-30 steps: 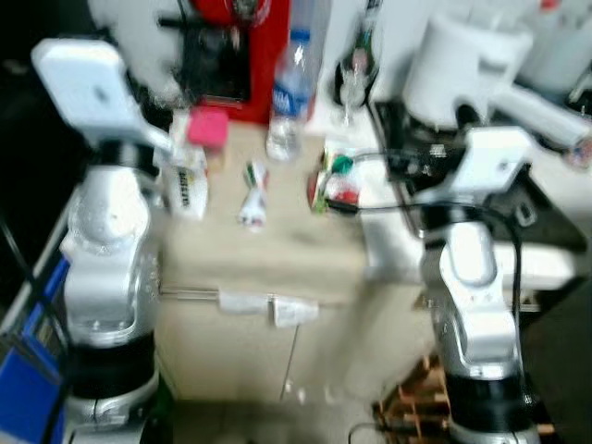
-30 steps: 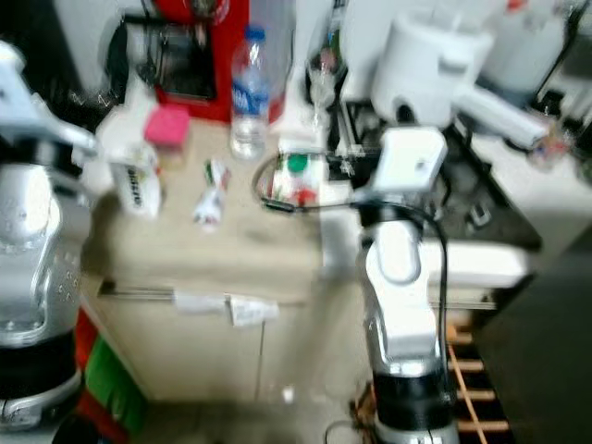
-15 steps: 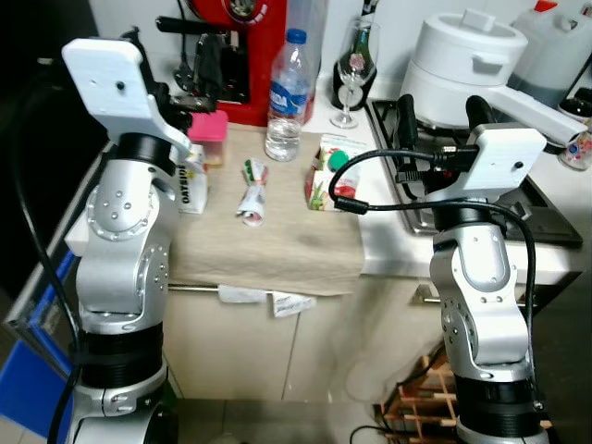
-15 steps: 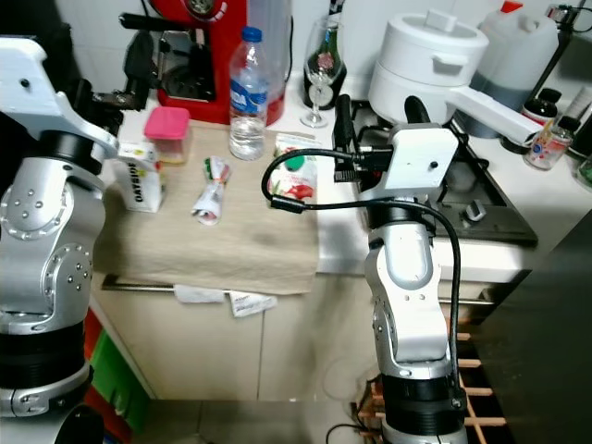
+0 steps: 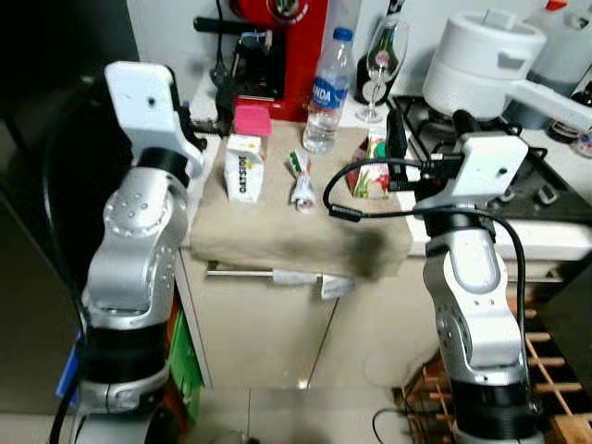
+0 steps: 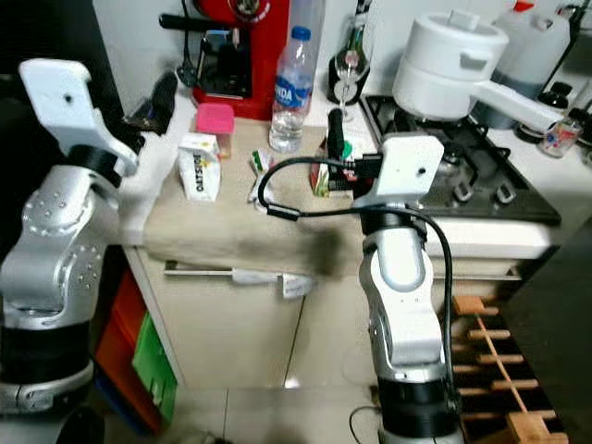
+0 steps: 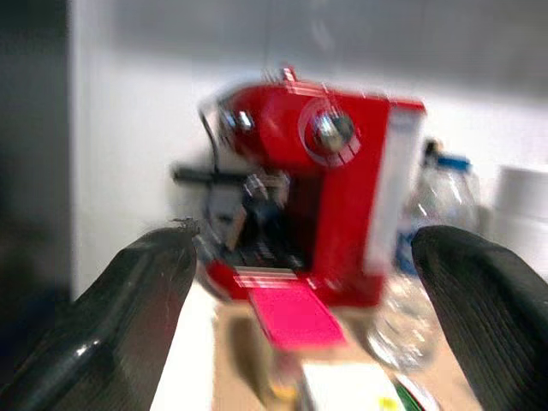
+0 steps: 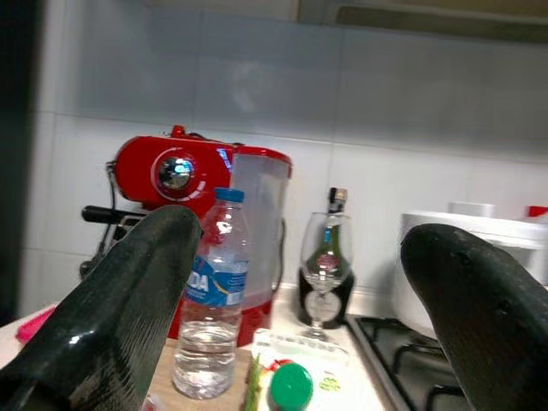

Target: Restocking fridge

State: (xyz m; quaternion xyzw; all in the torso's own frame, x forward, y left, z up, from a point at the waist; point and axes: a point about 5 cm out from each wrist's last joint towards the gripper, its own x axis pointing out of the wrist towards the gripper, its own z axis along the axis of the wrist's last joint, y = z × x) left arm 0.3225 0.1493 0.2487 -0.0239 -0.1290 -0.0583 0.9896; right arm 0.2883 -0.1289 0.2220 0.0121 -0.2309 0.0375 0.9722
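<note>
Boxy milk carton (image 6: 199,166) stands on beige cloth (image 6: 231,231) beside a clear ribbed water bottle (image 6: 288,89); both grippers' fingers spread, empty.

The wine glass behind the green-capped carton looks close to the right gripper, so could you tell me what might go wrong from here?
Two risks, as I judge them. The right gripper, open, points past the green-capped carton toward the wine glass and water bottle; overshooting could topple either one. The items also stand on a cloth hanging over the counter edge, so snagging it could drag the small milk carton off.
</note>
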